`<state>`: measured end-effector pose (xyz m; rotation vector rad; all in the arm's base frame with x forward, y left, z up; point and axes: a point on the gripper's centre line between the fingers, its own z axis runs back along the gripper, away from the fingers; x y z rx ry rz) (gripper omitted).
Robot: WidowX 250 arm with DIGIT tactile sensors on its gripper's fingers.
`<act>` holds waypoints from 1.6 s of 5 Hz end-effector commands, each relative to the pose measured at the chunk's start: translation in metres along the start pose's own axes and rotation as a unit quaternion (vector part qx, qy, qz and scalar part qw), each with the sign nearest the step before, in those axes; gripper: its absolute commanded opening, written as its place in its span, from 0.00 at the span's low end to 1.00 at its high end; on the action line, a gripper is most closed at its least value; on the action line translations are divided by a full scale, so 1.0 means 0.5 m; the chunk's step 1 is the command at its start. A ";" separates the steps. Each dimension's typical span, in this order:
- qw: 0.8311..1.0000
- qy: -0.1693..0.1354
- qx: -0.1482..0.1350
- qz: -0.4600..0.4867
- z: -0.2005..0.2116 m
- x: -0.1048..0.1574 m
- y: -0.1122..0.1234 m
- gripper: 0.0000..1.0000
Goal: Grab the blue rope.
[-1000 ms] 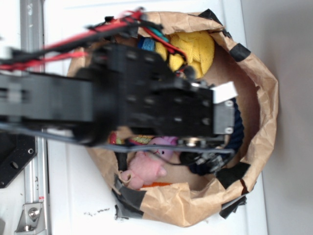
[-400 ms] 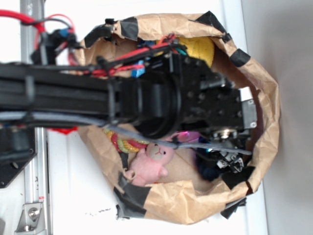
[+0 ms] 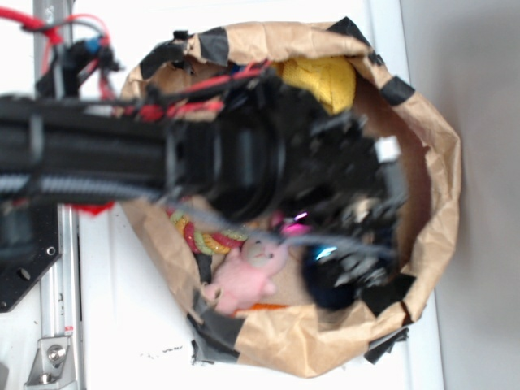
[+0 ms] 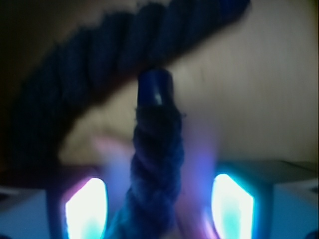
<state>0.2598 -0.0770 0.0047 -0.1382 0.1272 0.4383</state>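
While reaching into the bag (image 3: 422, 138), spread fingers (image 4: 84, 209) straddle the blue rope (image 4: 154, 164).

The gripper (image 4: 157, 209) sits deep inside the brown paper bag (image 3: 439, 146), whose taped walls close off every side; the only way in or out is the open mouth. Between the two lit fingers (image 4: 84, 209), the tail of the blue rope (image 4: 154, 164) fills the middle, with a gap on each side. Its loop arches across just ahead. A pink plush toy (image 3: 244, 276), a multicoloured rope (image 3: 207, 240) and a yellow object (image 3: 321, 80) crowd the remaining floor.
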 end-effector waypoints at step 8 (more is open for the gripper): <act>0.937 -0.263 0.085 -0.212 0.326 0.006 0.116 0.00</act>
